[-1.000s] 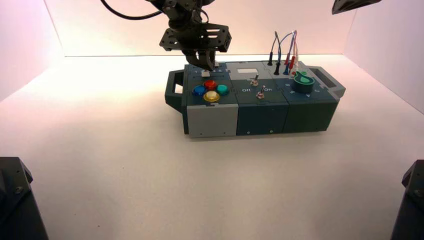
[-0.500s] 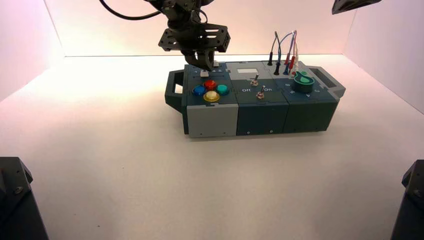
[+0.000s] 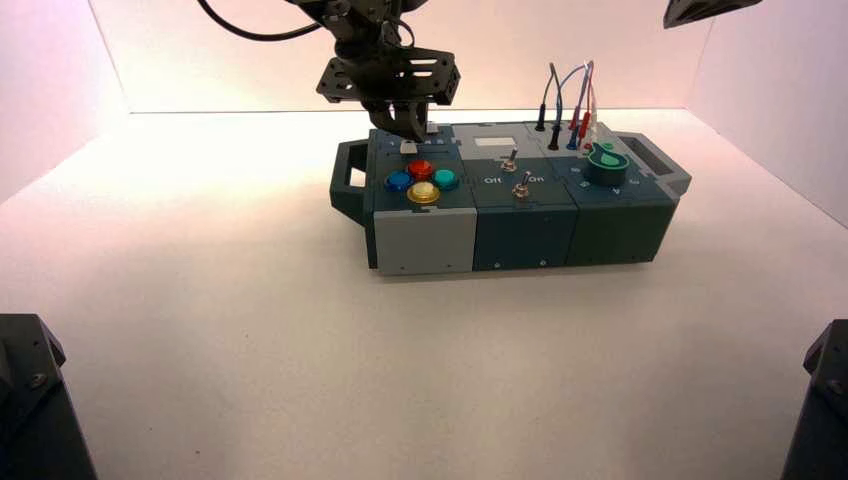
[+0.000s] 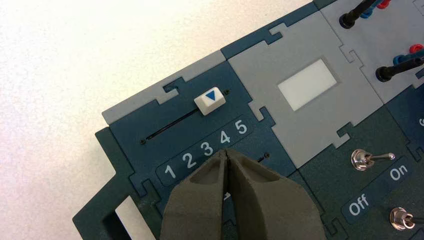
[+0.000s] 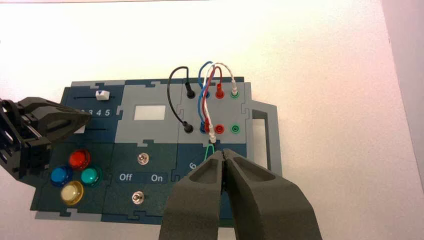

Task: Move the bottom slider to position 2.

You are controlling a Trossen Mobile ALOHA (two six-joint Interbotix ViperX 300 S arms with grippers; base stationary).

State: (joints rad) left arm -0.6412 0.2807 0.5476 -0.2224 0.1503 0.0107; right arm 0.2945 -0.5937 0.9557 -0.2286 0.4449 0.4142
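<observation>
Left claw [image 4: 225,155] is right over the bottom slider [image 3: 409,148], fingers together, covering most of it from the wrist cam. That slider's on the box's left panel, between the top slider [image 4: 210,100] and the colored buttons [image 3: 422,181], can't read its position tbh. Top slider's cap has a blue triangle and sits up by the 5.

Writing: 1 2 3 4 5 in white between the sliders, "Off" and "On" by the metal switches [image 4: 366,159], plus a 6 near the green knob [image 3: 606,166]. No brand I can read.

Worktop [image 3: 260,350] is pale and lit pinkish, w/ pale walls [image 3: 240,60] at the back and sides. Right claw [image 5: 223,155] is parked over the knob end, fingers together.
</observation>
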